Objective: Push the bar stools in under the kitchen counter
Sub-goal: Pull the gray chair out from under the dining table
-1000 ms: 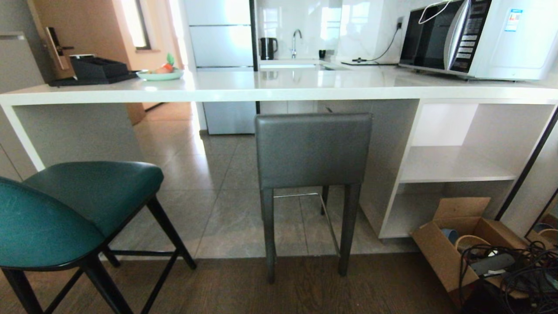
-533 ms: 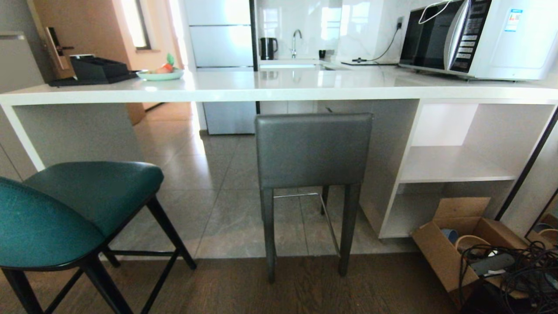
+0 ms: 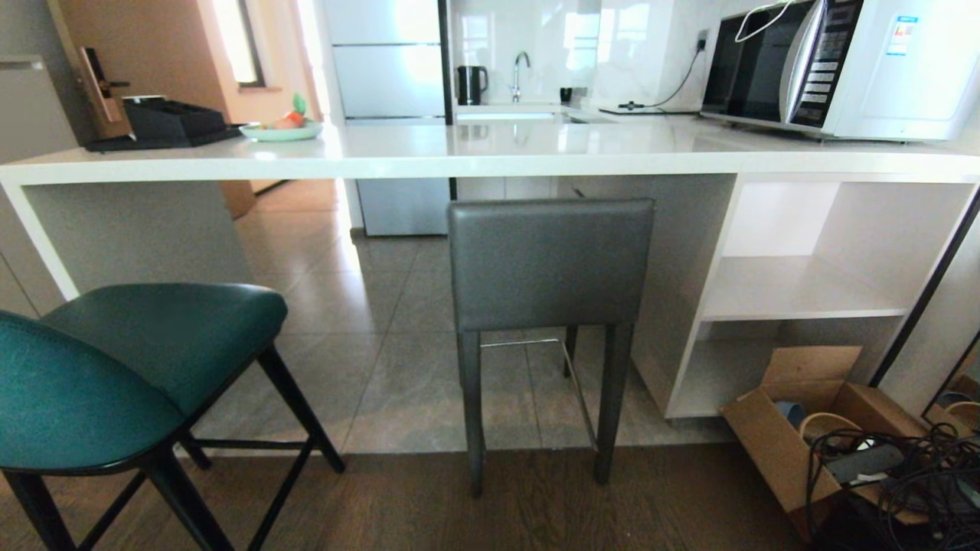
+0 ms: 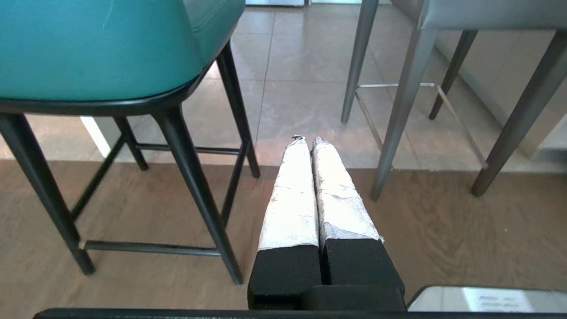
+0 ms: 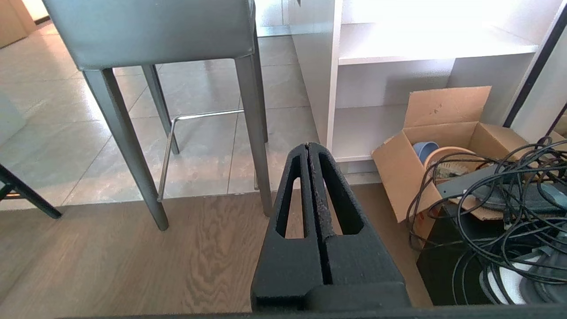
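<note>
The teal bar stool [image 3: 115,375] with thin black legs stands at the near left, out from the kitchen counter [image 3: 490,157]. Its seat front lies close to the counter's white side panel [image 3: 46,245]. The grey bar stool [image 3: 550,264] stands in the middle, its back just below the counter's front edge. Neither arm shows in the head view. My left gripper [image 4: 306,140] is shut and empty, low over the floor between the teal stool [image 4: 97,48] and the grey stool [image 4: 487,13]. My right gripper [image 5: 308,145] is shut and empty, low beside the grey stool's [image 5: 155,31] near right leg.
White open shelves [image 3: 796,295] fill the counter's right end. An open cardboard box [image 3: 804,421] and a tangle of black cables [image 3: 903,474] lie on the floor at the near right. A microwave [image 3: 834,65], a black tray [image 3: 164,122] and a plate [image 3: 282,132] sit on the counter.
</note>
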Robot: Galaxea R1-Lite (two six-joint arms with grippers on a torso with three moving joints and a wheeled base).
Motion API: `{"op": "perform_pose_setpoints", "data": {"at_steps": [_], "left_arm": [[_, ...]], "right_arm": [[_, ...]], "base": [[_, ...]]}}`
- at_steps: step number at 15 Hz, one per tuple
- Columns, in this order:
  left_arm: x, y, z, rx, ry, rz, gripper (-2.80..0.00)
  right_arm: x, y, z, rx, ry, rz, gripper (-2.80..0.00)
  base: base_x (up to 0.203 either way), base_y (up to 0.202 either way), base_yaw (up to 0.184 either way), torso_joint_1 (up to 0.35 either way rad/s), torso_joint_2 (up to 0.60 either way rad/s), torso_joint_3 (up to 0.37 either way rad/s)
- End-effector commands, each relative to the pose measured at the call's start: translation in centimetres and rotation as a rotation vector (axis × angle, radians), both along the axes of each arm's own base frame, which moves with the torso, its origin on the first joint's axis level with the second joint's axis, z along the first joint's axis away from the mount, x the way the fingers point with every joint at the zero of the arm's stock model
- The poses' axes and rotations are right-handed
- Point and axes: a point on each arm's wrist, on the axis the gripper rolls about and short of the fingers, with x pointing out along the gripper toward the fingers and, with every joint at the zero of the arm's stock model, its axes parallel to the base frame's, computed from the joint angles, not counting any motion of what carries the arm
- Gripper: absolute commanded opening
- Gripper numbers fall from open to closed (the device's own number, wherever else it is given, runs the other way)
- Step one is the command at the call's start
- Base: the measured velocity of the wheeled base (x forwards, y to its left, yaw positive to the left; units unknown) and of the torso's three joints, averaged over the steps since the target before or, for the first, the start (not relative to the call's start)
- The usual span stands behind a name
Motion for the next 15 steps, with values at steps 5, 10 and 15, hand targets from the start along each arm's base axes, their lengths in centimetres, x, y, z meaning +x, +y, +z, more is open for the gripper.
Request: {"op": "perform_pose_setpoints", "data": {"at_steps": [5,10,15], "left_arm": [[-0.5,-0.2,4.3,0.031,-0.067,-0.064,-2.80],[6.3,-0.3,14.8,-0.087,0.098,-0.139,-2.80],[13.7,-2.0,14.0,-0.186,0.452,-0.270,-2.80]], "right_arm": [[-0.4,0.0,1.6,-0.023,-0.022,-0.021,-2.80],[2.9,-0.1,14.9,0.016,0.066,-0.027,-2.80],[8.5,0.2,16.7,0.064,0.486,0.083,-2.80]], "base": [[0.000,0.000,0.000,0.000,0.00,0.000],[0.000,0.000,0.000,0.000,0.00,0.000],[0.000,0.000,0.000,0.000,0.00,0.000]]}}
